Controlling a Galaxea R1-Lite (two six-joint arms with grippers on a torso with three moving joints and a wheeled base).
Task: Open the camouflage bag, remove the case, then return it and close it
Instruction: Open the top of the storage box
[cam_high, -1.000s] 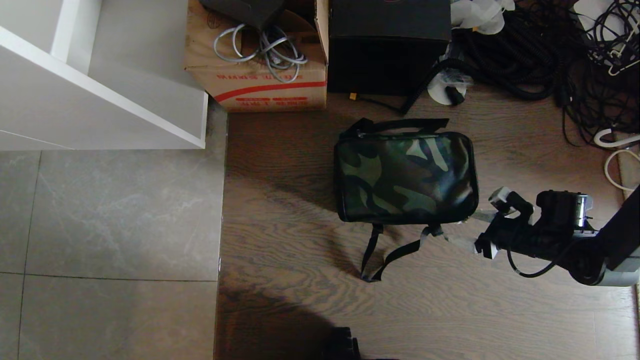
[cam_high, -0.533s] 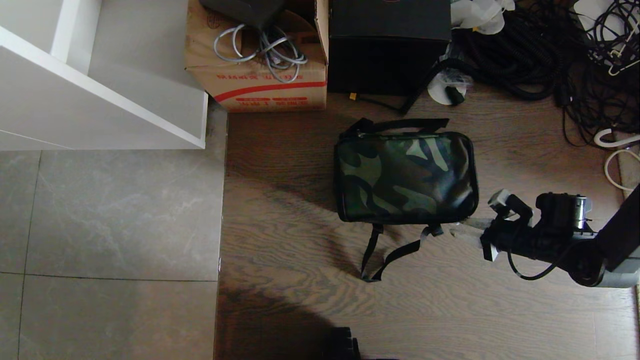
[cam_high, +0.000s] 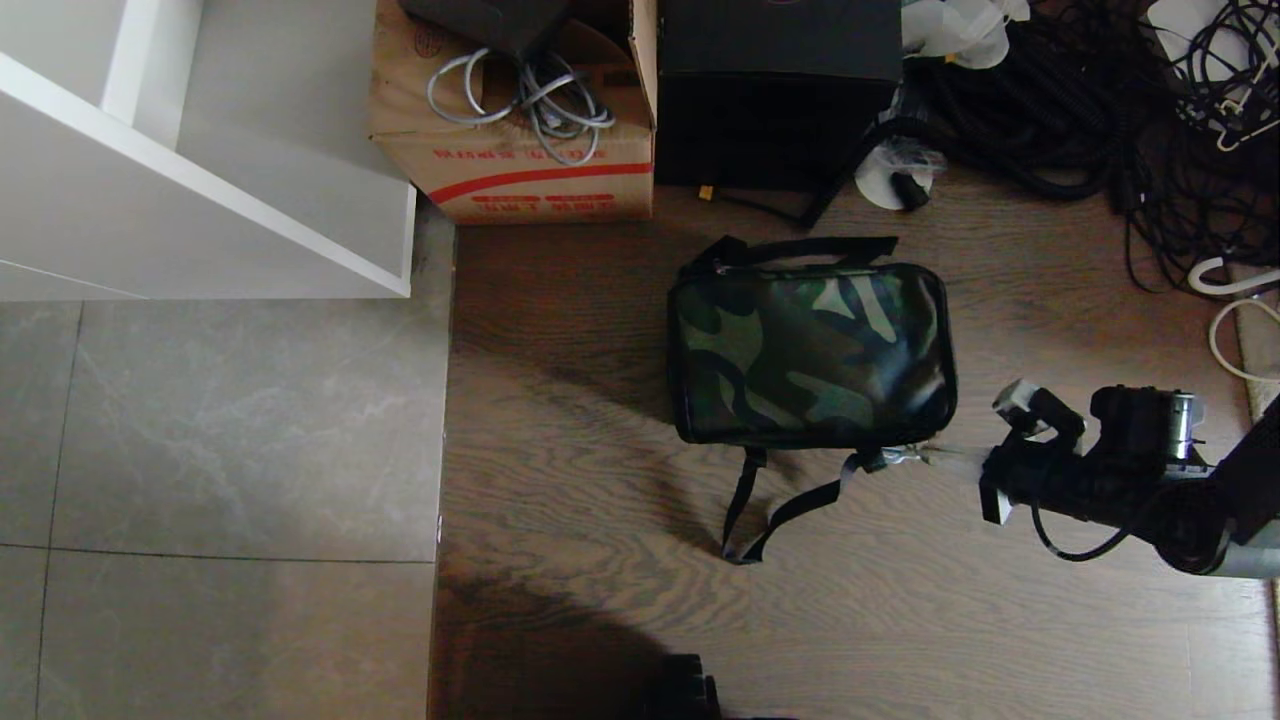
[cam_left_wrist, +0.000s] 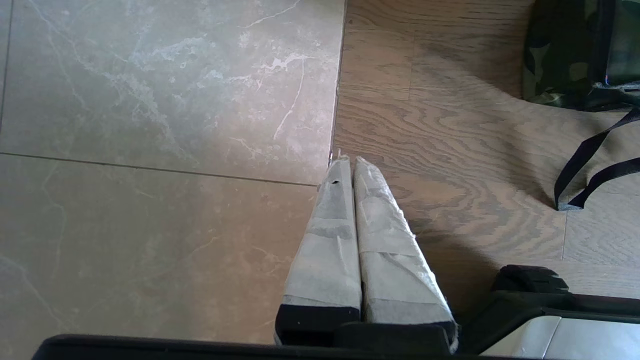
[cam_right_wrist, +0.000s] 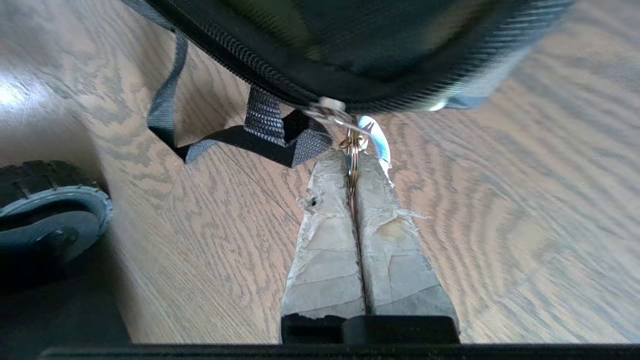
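Now the right hand (cam_right_wrist: 354, 165) is clamped on the ring of the zipper pull (cam_right_wrist: 353, 145) at the corner of the camouflage bag (cam_high: 810, 350), which lies flat on the wooden floor (cam_high: 600, 480) with its straps (cam_high: 775, 505) trailing beside the pull. The bag looks fully zipped, so opening has barely begun; the case is not visible. The left hand (cam_left_wrist: 349, 165), pressed together, hangs idle well away from the bag
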